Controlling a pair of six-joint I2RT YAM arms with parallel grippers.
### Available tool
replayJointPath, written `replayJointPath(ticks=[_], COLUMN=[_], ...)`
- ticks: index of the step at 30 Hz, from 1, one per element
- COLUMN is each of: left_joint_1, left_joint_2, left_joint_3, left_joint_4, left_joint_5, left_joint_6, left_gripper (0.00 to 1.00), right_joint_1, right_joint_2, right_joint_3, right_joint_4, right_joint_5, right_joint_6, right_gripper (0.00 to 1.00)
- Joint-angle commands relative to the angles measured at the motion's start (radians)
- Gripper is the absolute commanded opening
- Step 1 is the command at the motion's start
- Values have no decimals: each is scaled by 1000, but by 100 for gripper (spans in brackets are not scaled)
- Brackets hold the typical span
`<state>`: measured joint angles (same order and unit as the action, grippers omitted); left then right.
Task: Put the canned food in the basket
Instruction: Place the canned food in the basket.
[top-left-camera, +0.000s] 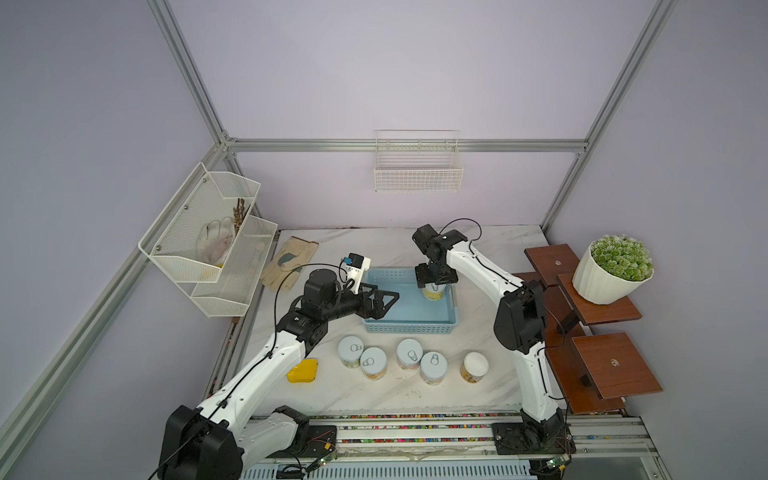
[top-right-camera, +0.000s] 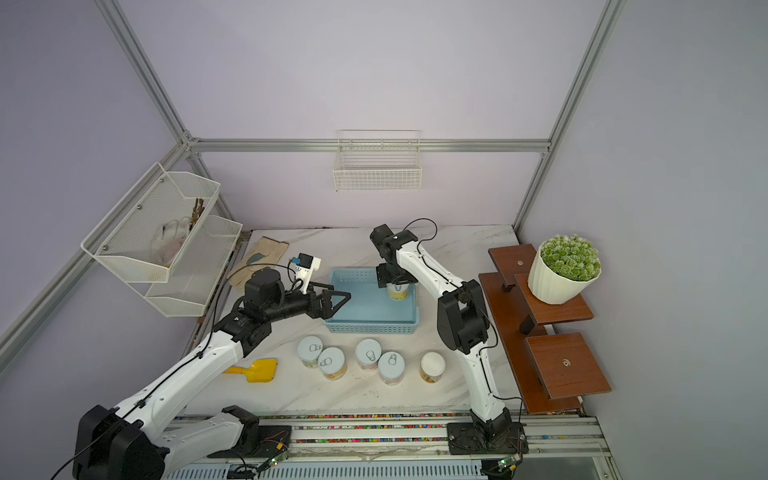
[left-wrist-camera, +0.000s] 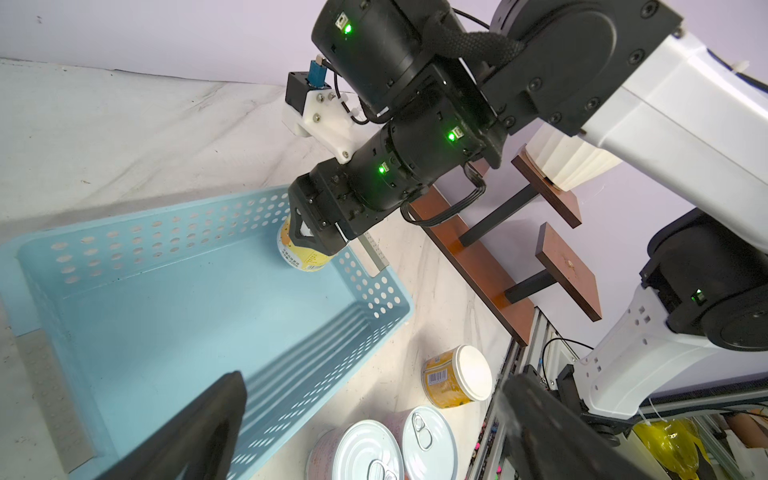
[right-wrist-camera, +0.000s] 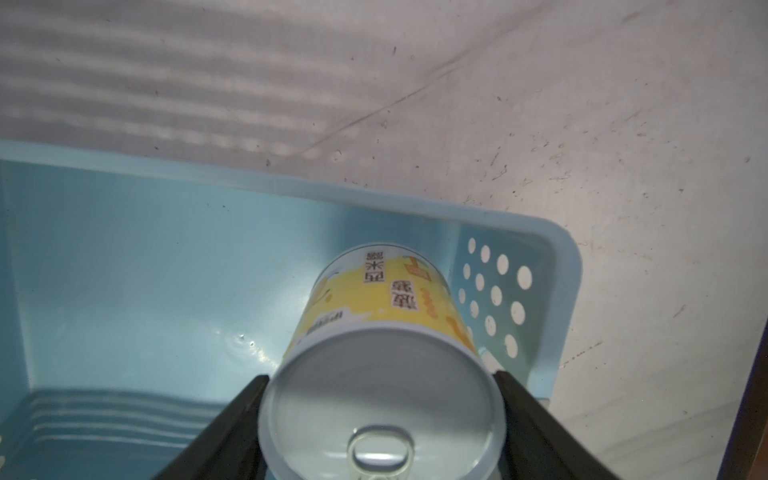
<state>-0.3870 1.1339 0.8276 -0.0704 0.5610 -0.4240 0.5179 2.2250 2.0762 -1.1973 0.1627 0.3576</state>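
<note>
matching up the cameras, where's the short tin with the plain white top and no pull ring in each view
In a top view: the short plain white-topped tin, lower centre, just in front of the light blue perforated plastic basket's right corner.
In a top view: same place.
Left wrist: just outside the basket's corner.
Right wrist: not in it.
Shared landmark: that basket.
</note>
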Motion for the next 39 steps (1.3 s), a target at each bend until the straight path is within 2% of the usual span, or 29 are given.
replayJointPath(ticks=[1,9,22,24,29,32,39], left_joint_1=[4,4,3,4,4,4,2], left_joint_2=[11,17,35,38,43,40,11], left_joint_3=[11,31,44,44,46,47,47], left_joint_4=[11,-57,-87,-90,-103,-126,-170], left_joint_5=[9,-114,-150,-154,-161,-183,-219], left_joint_6=[36,54,58,57,57,59,64], left_gripper=[100,100,100,100,100,100,100], right_joint_1=[-12,-25,-35,-35,-37,-38,-37], right_joint_2=[10,53,99,104,110,104,50], right_joint_3=[38,38,40,41,41,42,47], right_joint_4=[16,42,66,67,67,67,62], right_joint_5=[6,-15,-28,-29,-29,-33,-59], right_joint_6=[1,1,4,4,9,9,5], right_gripper=[68,67,70,72,89,95,99])
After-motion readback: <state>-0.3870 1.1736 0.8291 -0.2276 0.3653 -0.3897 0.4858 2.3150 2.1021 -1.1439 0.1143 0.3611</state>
